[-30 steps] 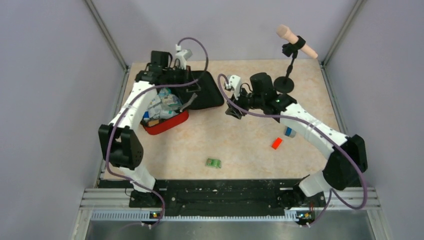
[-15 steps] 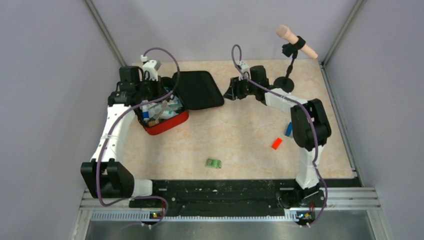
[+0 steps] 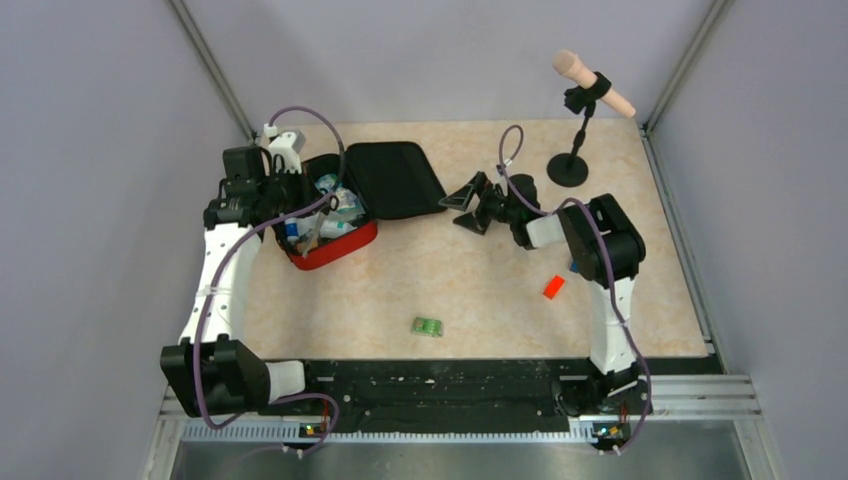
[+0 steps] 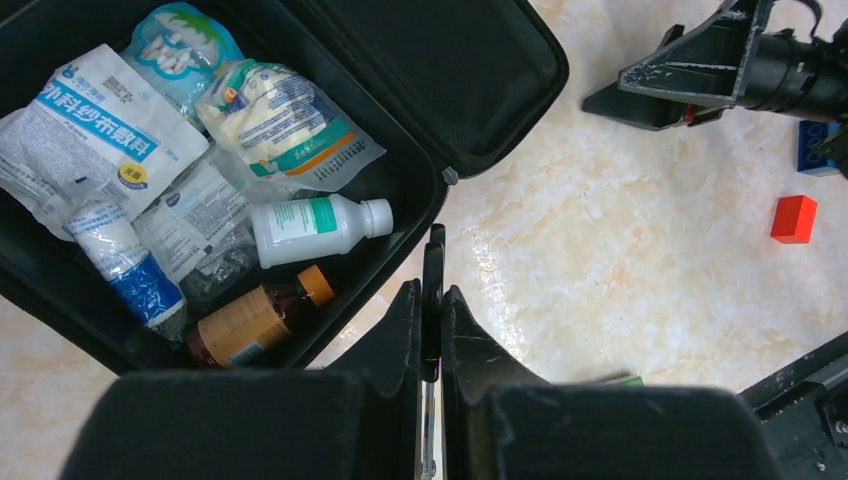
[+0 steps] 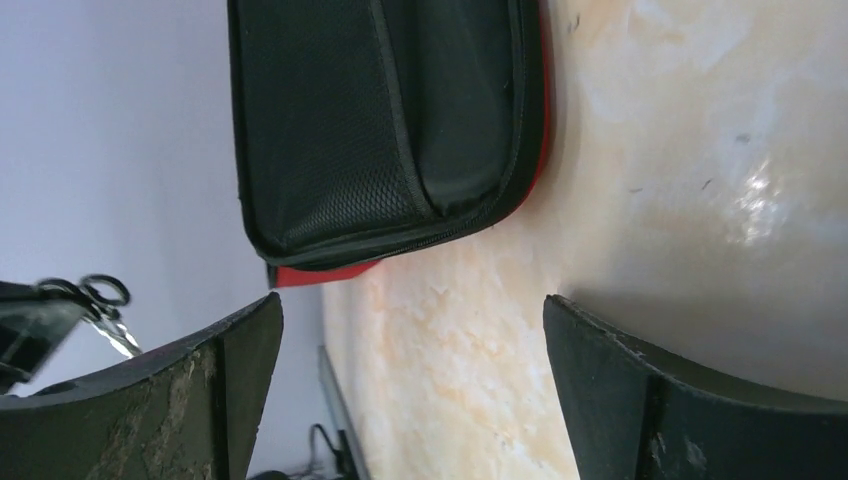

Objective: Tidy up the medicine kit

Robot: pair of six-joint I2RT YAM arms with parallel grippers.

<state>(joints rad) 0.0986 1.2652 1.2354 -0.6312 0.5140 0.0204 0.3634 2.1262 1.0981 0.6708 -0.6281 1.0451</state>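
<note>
The medicine kit [image 3: 366, 237] lies open at the back left, red shell down, with its black-lined lid [image 3: 395, 180] spread to the right. Its tray [image 4: 425, 215] holds gauze packets [image 4: 95, 130], a white bottle [image 4: 318, 228] and a brown bottle [image 4: 250, 320]. My left gripper [image 3: 300, 210] hovers over the tray's near right rim, shut [image 4: 428, 290] on a thin black tool [image 4: 432, 262] that stands edge-on between the fingers. My right gripper [image 3: 462, 208] sits low just right of the lid, open and empty [image 5: 412, 310], facing the lid's edge [image 5: 380, 130].
A red block [image 3: 553, 287] and a blue block [image 3: 575, 265] lie at the right by the right arm. A small green pack [image 3: 428, 326] lies near the front centre. A microphone on a round stand [image 3: 568, 168] is at the back right. Grey walls enclose the table.
The right gripper has opened wide and moved to just right of the lid, its arm folding back. The left arm has drawn back left from over the kit, still shut on the tool.
</note>
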